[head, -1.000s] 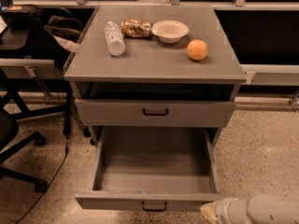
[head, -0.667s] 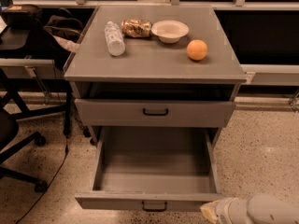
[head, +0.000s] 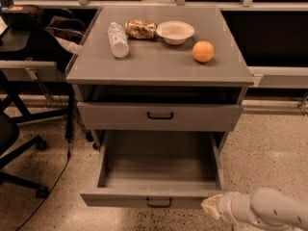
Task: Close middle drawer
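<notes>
Movement is the news: over the last second the hand shifts and the drawer slides in a little. As before, the middle drawer [head: 120, 199] stands pulled far out beneath the top drawer [head: 202, 117], its front with the small black handle [head: 159, 202] facing the room, so I judge the closing has only just begun.

The hand [head: 211, 207] hangs just beside the drawer's front right corner, pale tip level with the front panel. Whether it touches the drawer, and how far open it is, I cannot tell. It seems to hold nothing.

On the counter [head: 159, 66] above the drawer lie a bottle [head: 118, 39], a bowl [head: 175, 32] and an orange [head: 203, 51].
</notes>
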